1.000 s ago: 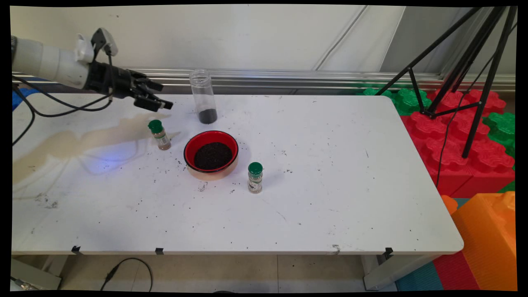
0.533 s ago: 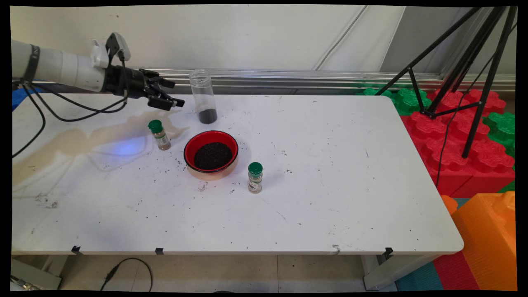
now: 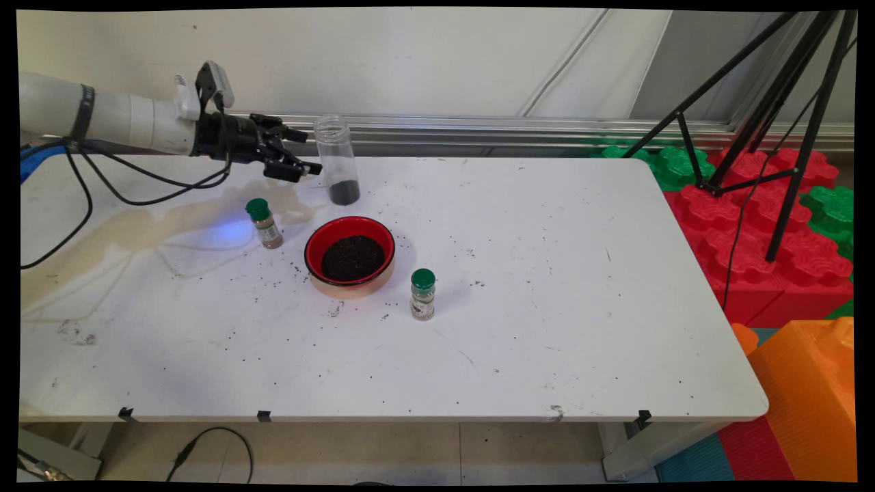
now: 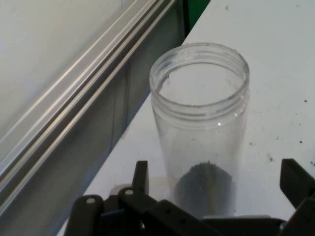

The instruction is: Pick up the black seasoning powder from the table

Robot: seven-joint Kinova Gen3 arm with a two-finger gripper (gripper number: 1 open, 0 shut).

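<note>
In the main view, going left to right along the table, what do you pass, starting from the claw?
Claw → clear open jar with dark grains at its bottom → red bowl of dark grains → green-capped spice bottle.

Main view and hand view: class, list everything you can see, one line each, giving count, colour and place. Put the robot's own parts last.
table: one, white, speckled with dark crumbs, filling the middle of the main view.
jar: one, clear, lidless, dark grains at its bottom, upright at the table's far side.
bowl: one, red inside, full of dark grains, in front of the jar.
spice bottles: two, green caps; one left of the bowl, one to its right and nearer the camera.
tripod: one, black, far right.
foam blocks: several, red, green and orange, right of the table.
cable: one, black, on the floor below the table.
arm: one, white, from the left.
gripper: one, black, open, beside the jar.
</note>
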